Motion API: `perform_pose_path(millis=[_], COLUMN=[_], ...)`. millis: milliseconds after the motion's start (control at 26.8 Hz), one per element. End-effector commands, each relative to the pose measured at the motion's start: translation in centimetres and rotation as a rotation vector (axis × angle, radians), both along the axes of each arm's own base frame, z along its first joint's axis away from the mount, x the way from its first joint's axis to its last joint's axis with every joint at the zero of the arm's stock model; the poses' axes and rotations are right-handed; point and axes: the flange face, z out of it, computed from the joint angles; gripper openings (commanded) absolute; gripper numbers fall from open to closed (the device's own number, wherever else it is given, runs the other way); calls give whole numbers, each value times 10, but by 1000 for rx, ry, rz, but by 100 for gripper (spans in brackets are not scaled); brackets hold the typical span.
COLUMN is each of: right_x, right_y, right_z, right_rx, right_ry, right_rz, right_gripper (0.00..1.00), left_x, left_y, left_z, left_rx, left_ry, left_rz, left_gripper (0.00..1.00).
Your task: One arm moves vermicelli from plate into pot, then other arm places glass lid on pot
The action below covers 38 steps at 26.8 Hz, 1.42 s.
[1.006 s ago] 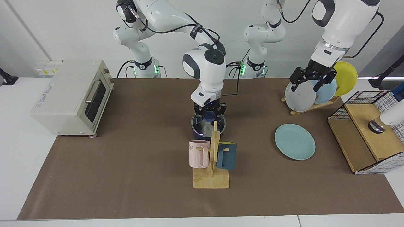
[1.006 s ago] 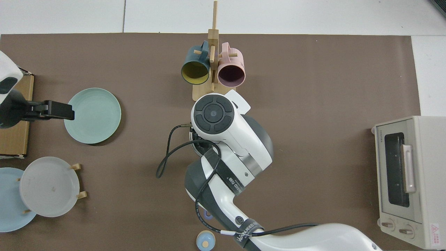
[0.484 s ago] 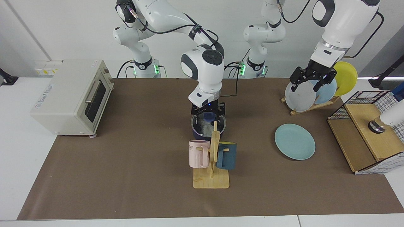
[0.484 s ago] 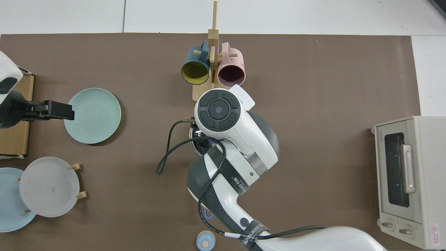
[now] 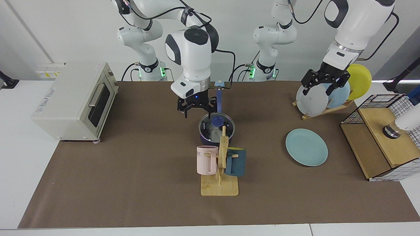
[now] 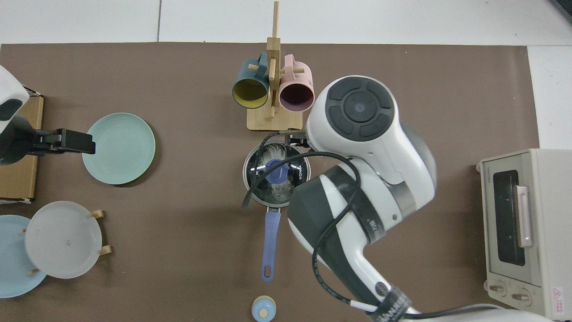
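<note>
The glass lid (image 6: 275, 172) sits on the pot (image 5: 216, 131) near the middle of the brown worktop (image 5: 131, 170), with the vermicelli (image 6: 271, 154) visible through it inside. "KONKA" is printed on the lid in the top view. In that view the pot's blue handle (image 6: 269, 243) runs toward 6 o'clock, ending short of a small light-blue round piece (image 6: 263, 309) at the mat's edge.

At the pot's 12 o'clock there stands a wooden mug rack (image 6: 272, 67) holding a dark teal mug (image 6: 250, 89) and a pink mug (image 6: 296, 91), close to the rim. The right claw (image 5: 196, 108) hangs spread and empty above the mat, just beside the pot toward the toaster oven (image 5: 73, 100), whose side label is too small to read.

The teal plate (image 5: 306, 147) lies bare, well apart from the pot. The left claw (image 5: 325, 82) waits spread in front of the upright grey plate (image 5: 311, 100) in the plate rack (image 5: 323, 111). A wire-edged wooden box (image 5: 382, 137) occupies the far end. Open mat lies between the pot and the teal plate.
</note>
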Motion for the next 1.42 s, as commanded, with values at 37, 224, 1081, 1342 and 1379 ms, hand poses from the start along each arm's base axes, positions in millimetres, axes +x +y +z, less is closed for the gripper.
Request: perform_pose_path(millis=[37, 224, 1081, 1342, 1379], right_x=[7, 16, -33, -47, -47], right_y=[-51, -87, -178, -197, -200], right_z=[25, 29, 99, 88, 88], right_rx=[-12, -26, -48, -17, -4], right_ry=[-5, 9, 36, 28, 23], right_rz=[39, 39, 9, 21, 36], right_gripper=[99, 99, 99, 99, 99], left_x=[-6, -6, -6, -6, -6], left_y=[-1, -1, -1, -1, -1], left_z=[4, 4, 4, 3, 4], left_rx=[-5, -5, -5, -4, -5], left_ry=[-6, -6, -6, -4, -6], left_rz=[3, 3, 3, 3, 3], left_gripper=[100, 100, 100, 100, 100])
